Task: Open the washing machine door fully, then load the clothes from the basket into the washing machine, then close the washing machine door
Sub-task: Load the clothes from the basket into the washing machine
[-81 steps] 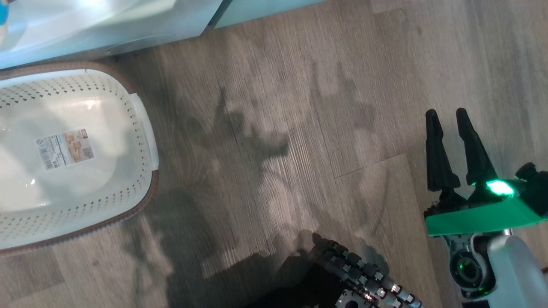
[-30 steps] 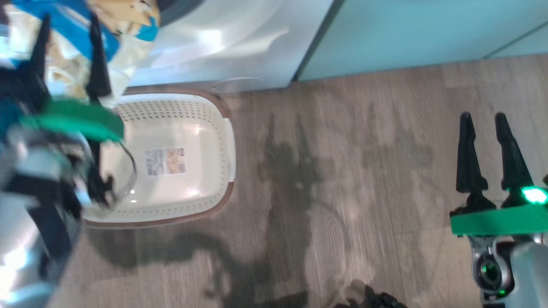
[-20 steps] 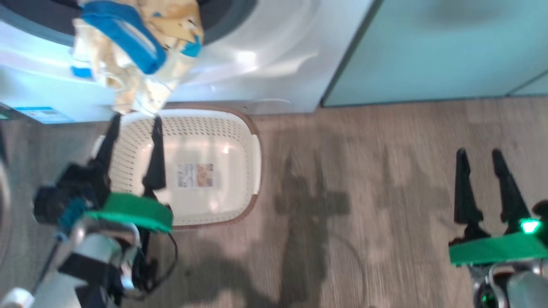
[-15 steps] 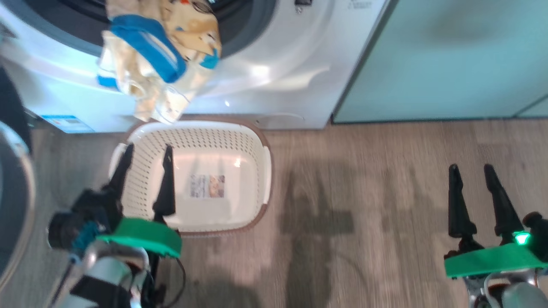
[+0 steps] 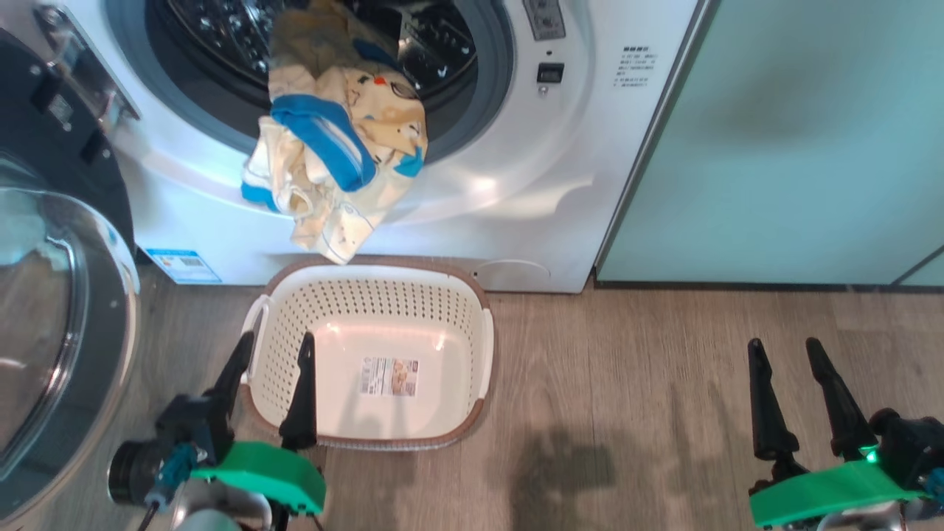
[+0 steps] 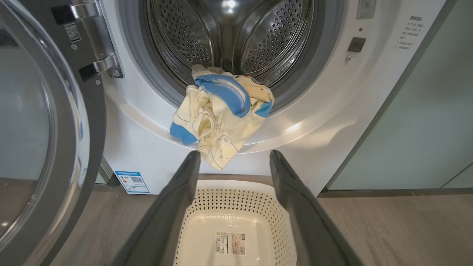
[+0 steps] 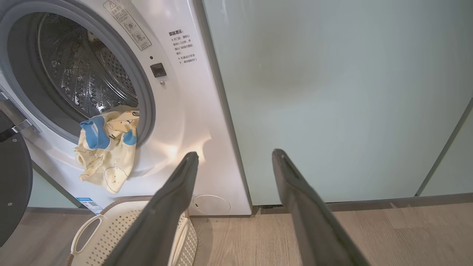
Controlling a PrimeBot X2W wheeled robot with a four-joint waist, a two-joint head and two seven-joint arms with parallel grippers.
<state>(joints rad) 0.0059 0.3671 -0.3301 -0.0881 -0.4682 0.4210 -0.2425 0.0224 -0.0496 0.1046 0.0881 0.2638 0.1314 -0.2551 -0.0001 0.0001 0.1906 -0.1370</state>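
Head view takes in both grippers: the left gripper (image 5: 276,337) at the near left corner of the basket (image 5: 483,346), the right gripper (image 5: 783,343) over floor (image 5: 627,383) well to the right, each with jaws spread wide, holding nothing. Left wrist view looks deep into the steel drum (image 6: 229,33) of the washing machine (image 5: 516,184). Right wrist view adds the pale green cabinet panel (image 7: 332,92) beside it. One bundle of the clothes (image 5: 339,169) drapes over the lower edge of the drum mouth (image 5: 495,74), above the basket's far edge; its garments cannot be counted. One washing machine door (image 5: 66,332) stands swung open at the left. One basket, one label (image 5: 389,376) inside.
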